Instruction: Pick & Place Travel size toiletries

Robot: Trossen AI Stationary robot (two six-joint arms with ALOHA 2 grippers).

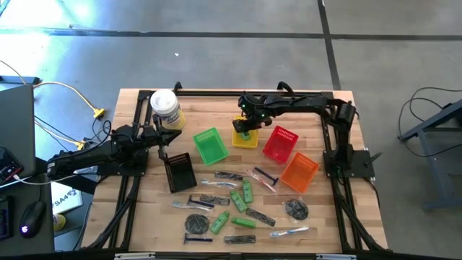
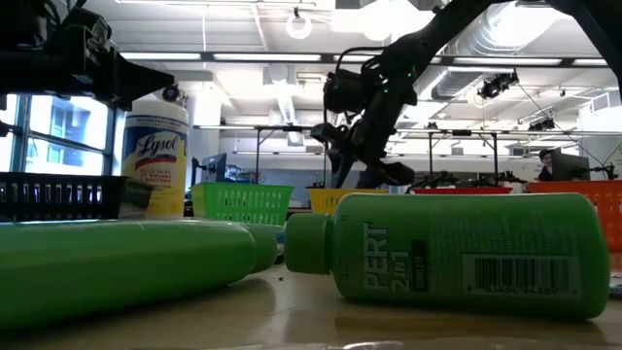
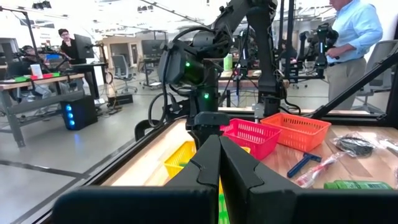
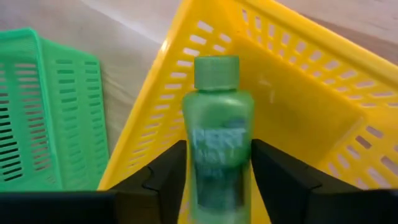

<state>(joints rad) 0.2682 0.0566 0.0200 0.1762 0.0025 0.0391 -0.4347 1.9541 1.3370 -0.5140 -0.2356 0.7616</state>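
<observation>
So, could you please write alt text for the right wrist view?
A small green Pert bottle stands between the right gripper's two dark fingers, above a yellow mesh basket. A green mesh basket sits beside it on the wooden table.

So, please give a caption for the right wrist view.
Right tool holding a green bottle over the yellow basket, green basket beside.

A light wooden table [image 1: 325, 217] holds green [image 1: 211, 145], yellow [image 1: 245, 136], red [image 1: 279, 144], orange [image 1: 299, 172] and black [image 1: 179, 171] baskets, a Lysol jar [image 1: 165, 108] and scattered toiletries [image 1: 242, 209].
</observation>
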